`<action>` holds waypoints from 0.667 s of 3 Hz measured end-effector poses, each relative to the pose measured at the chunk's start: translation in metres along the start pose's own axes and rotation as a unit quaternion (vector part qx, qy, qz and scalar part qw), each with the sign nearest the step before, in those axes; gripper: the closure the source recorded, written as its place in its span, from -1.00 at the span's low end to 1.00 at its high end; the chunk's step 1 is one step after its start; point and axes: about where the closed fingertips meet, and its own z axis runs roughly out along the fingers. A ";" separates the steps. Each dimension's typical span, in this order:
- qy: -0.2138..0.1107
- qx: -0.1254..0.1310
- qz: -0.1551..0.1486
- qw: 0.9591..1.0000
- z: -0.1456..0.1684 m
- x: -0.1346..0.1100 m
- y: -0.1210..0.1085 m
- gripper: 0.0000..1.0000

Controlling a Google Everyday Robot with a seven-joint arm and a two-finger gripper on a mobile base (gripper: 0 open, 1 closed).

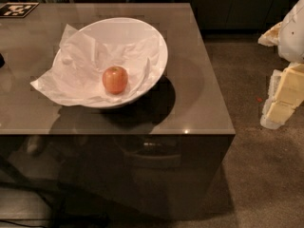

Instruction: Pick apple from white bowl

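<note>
The apple (115,79), small and red-orange, lies in the front part of the white bowl (156,46), on crumpled white tissue paper (80,70) that spills over the bowl's left rim. The bowl stands on a glossy brown table (199,103), left of centre. My gripper (284,99), white and cream-coloured, hangs at the right edge of the view, over the carpet, beyond the table's right edge and well away from the apple. It holds nothing that I can see.
A black-and-white marker tag (18,9) lies on the table's far left corner. Dark cabinets (228,4) run along the back. Grey-brown carpet (266,175) lies to the right of and in front of the table.
</note>
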 end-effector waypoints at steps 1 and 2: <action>0.000 0.000 0.000 1.000 0.000 0.000 0.000 -1.00; 0.009 0.007 -0.009 1.000 -0.010 -0.020 -0.004 -1.00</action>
